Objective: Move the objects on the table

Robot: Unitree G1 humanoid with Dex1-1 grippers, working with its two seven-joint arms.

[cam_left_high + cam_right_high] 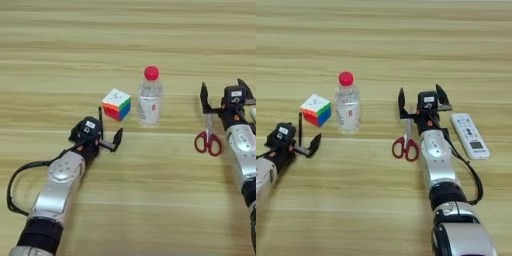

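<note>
Here, the light wooden table (150,200) carries a few small things between two arms.

- The clear plastic bottle (149,102) with a red cap stands upright near the middle of the table.
- The multicoloured puzzle cube (116,104) sits just beside the bottle, on its left, apart from it.
- The red-handled scissors (406,142) lie flat to the right of the bottle, handles toward the robot and blades pointing away.
- A white remote control (469,135) lies further right, beyond the right arm.
- The left gripper (109,131) rests low near the table, just in front of the cube; its two black fingers are spread apart and hold nothing. One finger stands up thin and dark close to the cube's near left corner; whether it touches the cube cannot be told.
- The right gripper (420,101) sits just beyond the scissors' blades, its fingers spread wide with nothing between them. The left finger stands right by the blade tips.
</note>
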